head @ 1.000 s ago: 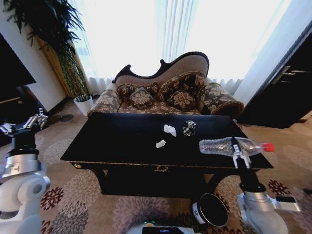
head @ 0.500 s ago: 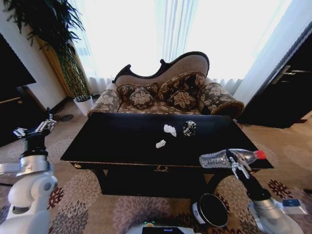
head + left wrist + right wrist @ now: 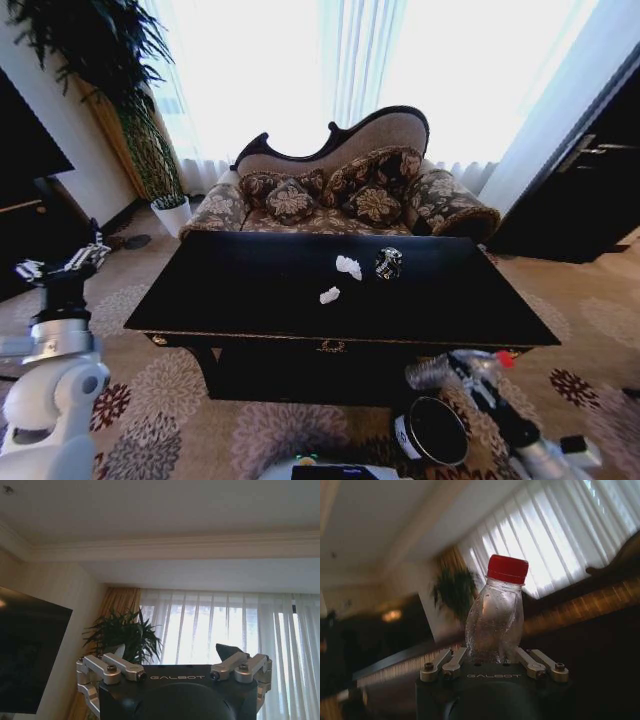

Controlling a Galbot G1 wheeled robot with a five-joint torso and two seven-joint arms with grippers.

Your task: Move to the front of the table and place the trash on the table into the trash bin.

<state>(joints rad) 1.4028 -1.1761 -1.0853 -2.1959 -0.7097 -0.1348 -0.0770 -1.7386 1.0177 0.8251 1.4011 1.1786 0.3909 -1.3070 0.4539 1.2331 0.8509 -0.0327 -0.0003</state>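
Fingers of the right gripper (image 3: 468, 372) were clamped on the clear plastic bottle (image 3: 452, 368), which lay roughly level in the grip, its red cap (image 3: 506, 359) pointing to the robot's right. The right arm was bent low beside the robot's body, the gripper held below the front edge of the glossy black table (image 3: 250, 300) and off it entirely — just above and slightly beyond the round black trash bin (image 3: 433, 431) standing on the patterned carpet (image 3: 180, 430). In the right wrist view the bottle (image 3: 496, 620) stood up between the closed jaws with its cap (image 3: 507, 568) farthest from the gripper (image 3: 495, 659); what the bin held could not be told from the head view, where only its dark opening and pale side label showed.

On the tabletop remained two white crumpled paper bits — one nearer the sofa (image 3: 349, 266) and one nearer the robot (image 3: 329, 295) — with a small dark patterned item (image 3: 388, 263) just beside the farther bit, all well apart from the bottle.

The left gripper (image 3: 62, 264) was raised at the robot's left, clear of the table's left end, its jaws spread wide and holding nothing; the left wrist view showed its fingers (image 3: 122, 667) splayed towards the curtained window (image 3: 210, 630). Behind the table stood the floral sofa (image 3: 340, 195).
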